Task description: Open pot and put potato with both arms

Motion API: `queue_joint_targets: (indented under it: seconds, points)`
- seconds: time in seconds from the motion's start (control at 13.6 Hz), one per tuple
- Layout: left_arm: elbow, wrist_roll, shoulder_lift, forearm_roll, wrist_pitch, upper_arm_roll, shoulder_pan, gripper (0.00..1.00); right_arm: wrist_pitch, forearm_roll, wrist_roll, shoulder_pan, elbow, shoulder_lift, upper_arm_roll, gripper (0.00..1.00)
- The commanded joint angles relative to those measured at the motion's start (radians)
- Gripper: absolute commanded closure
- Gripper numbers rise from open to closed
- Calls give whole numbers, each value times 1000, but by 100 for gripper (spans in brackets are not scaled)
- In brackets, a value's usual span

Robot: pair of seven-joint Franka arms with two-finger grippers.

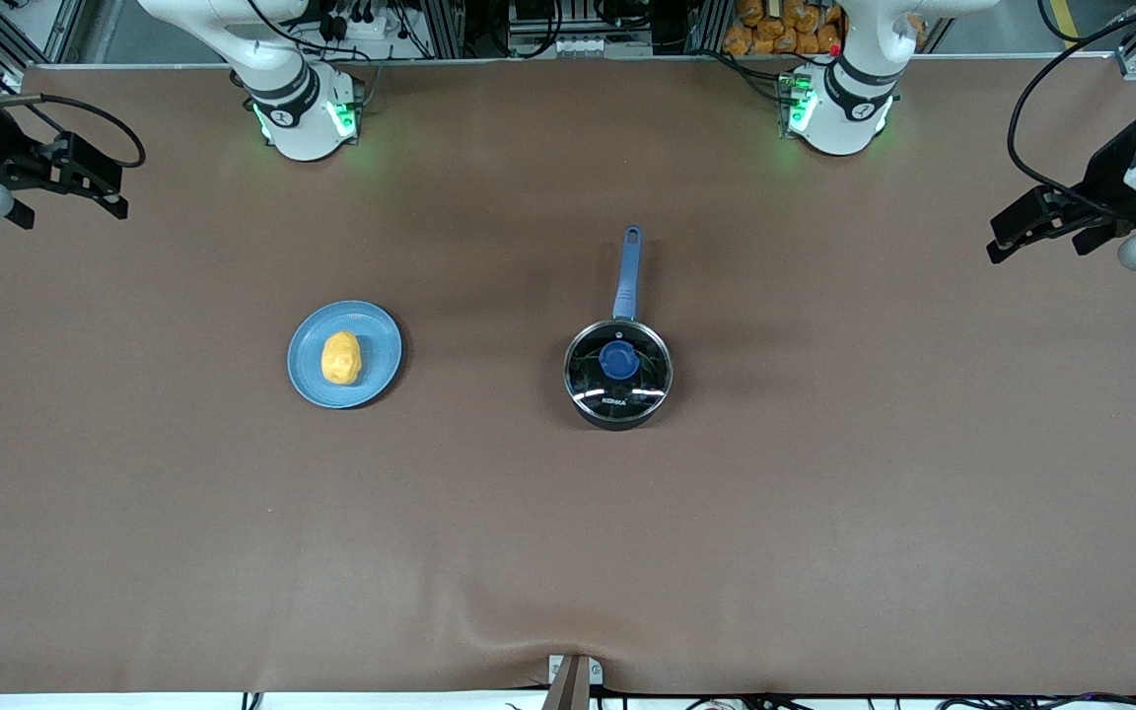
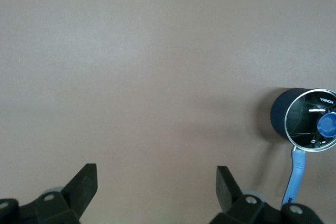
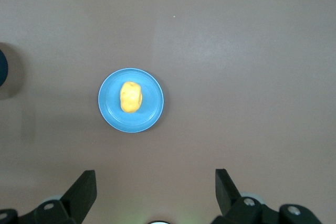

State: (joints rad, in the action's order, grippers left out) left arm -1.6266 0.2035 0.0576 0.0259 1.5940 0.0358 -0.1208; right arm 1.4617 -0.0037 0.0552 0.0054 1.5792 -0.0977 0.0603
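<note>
Front view. I logged the pot [image 1: 618, 375] a little right of the frame's centre, its glass lid [image 1: 618, 367] seated and topped by a blue knob [image 1: 618, 360], its blue handle [image 1: 626, 276] running straight up the frame toward the arm bases. The potato [image 1: 341, 357] lay on a blue plate [image 1: 376, 340] left of centre, well apart from the pot, toward the right arm's end of the table. The right gripper [image 1: 85, 182] hung at the upper left edge of the frame and the left gripper [image 1: 1036, 229] at the upper right edge, both raised over bare brown table [image 1: 568, 552]. Both arms waited.

Left wrist view. I noted the left gripper [image 2: 156, 184] at the bottom of the frame, fingers spread wide with nothing between them. The pot [image 2: 304, 121] sat at the right edge, lid on, its handle [image 2: 296, 174] pointing down the frame.

Right wrist view. I noted the right gripper [image 3: 155, 187] along the bottom edge, fingers likewise parted and holding nothing. The potato [image 3: 130, 97] rested mid-plate [image 3: 152, 111], left of the frame's centre.
</note>
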Motion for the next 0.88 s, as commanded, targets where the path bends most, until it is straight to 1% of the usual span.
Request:
queue_joint_targets:
  seconds: [0.0,0.81]
  points:
    - [-1,-26,2,19,-12,-1,10,0,-7,-2,2,-9,1,-5,6,0]
    - [-1,-19,-15,20,-12,-4,0,0,-11,-2,3,-12,1,-5,4,0]
